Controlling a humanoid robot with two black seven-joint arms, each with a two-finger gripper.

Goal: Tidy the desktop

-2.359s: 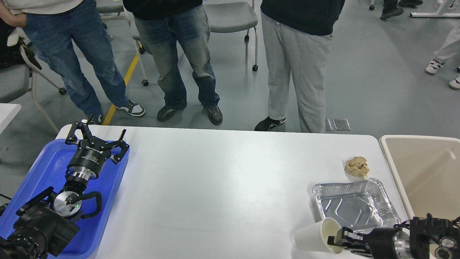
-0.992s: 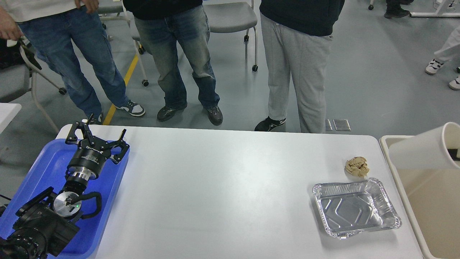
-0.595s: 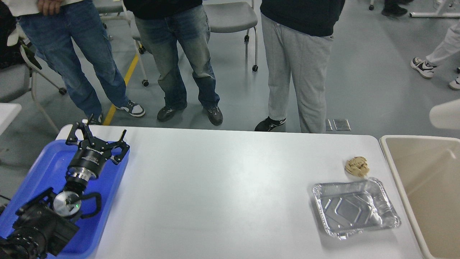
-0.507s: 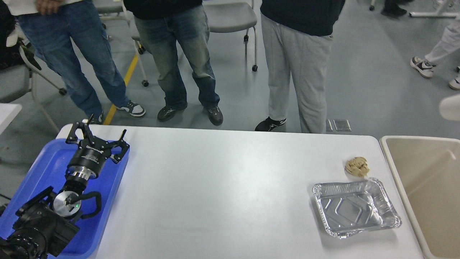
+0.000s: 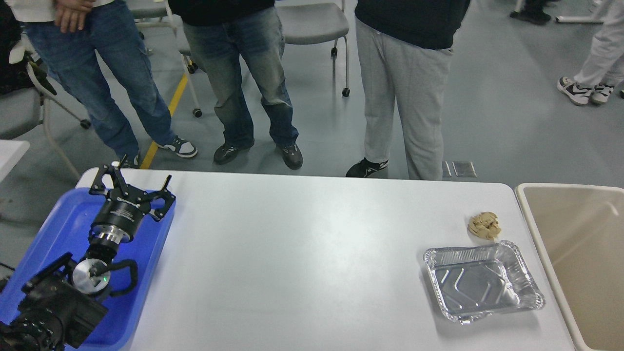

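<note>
The large white desktop fills the middle of the head view. An empty silver foil tray lies on it at the right, with a crumpled tan paper ball just behind the tray. My left gripper is open and empty, hovering over the far corner of the blue plastic tray at the desktop's left end. My right arm and gripper are out of view, and so is the white paper cup.
A beige rectangular bin stands against the desktop's right edge. Three people stand just beyond the far edge, with chairs behind them.
My right gripper lifted the white paper cup from the front right of the desktop, carried it up and right over the bin, and left the view. The left arm has not moved.
</note>
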